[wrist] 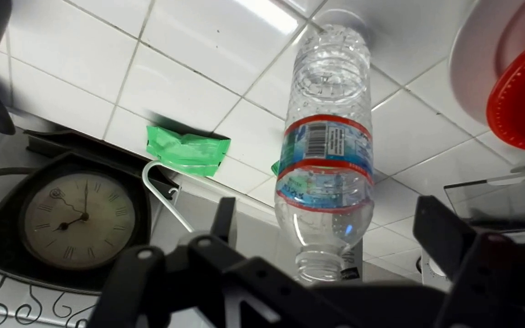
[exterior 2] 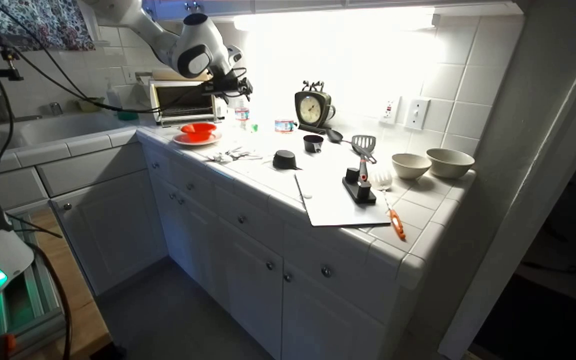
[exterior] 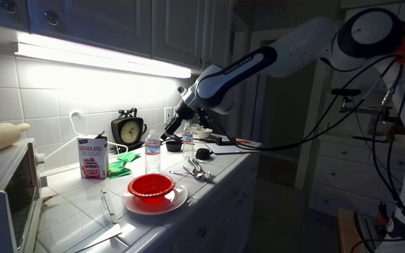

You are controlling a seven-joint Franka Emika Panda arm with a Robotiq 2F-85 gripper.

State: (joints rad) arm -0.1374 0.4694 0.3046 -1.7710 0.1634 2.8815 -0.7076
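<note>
The gripper [wrist: 326, 216] is found with its fingers [wrist: 442, 234] spread wide apart; nothing is held. A bottle [wrist: 326, 155], stood upright on the tiled counter [wrist: 189, 68], is framed in the gap in the wrist view. Contact is not observed; how deep the bottle sits in the gap cannot be told. It is judged best that the gripper be centred on the bottle before any closing, that the labelled middle be preferred to the neck, and that force be kept light, thin plastic being likely to buckle. In an exterior view, a red bowl [exterior: 150, 188] on a plate [exterior: 182, 197] is noted in front of the bottle, and a sugar box [exterior: 93, 158] to its left. A second bottle [exterior: 187, 146] is noted behind the bottle and to its right; sideways swing towards that one is best avoided.
</note>
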